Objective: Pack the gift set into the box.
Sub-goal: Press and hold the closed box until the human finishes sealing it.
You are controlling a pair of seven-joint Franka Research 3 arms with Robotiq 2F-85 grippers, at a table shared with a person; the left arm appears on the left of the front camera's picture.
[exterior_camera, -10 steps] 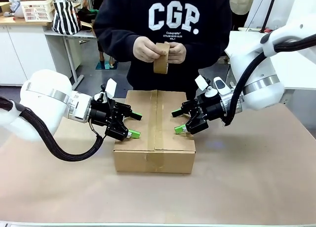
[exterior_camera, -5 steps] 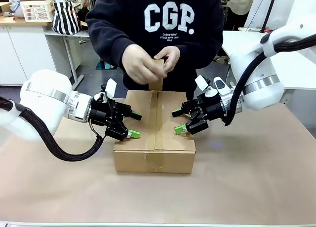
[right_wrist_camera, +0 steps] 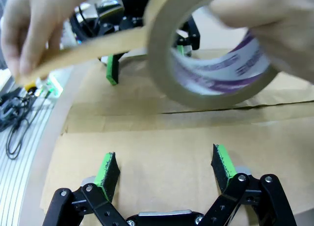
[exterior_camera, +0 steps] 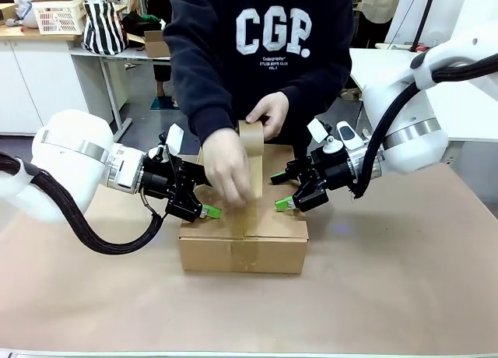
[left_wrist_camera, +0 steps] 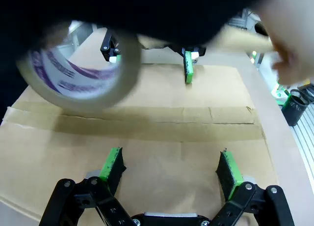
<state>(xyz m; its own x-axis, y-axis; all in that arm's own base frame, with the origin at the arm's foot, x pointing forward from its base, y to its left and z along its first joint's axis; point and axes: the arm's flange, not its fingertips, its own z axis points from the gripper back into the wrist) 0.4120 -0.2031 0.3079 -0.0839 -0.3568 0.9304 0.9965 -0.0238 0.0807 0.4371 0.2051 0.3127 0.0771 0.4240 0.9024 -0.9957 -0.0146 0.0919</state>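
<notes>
Since the earlier frame the person's hands [exterior_camera: 228, 170] have brought the tape roll [exterior_camera: 250, 138] down over the closed box [exterior_camera: 243, 241] at frame centre, drawing a strip along its seam. The left gripper [exterior_camera: 207, 196] and right gripper [exterior_camera: 280, 191] rest wide-fingered and empty on the flaps. The sealing step seems under way, with the gift set presumably inside; next likely calls for holding the flaps steady.

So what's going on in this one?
The box sits closed on the table. A person is pulling brown tape from a tape roll down along its centre seam, one hand pulling the strip's free end above the lid. The left gripper and right gripper are both open, held over the flaps on either side.
</notes>
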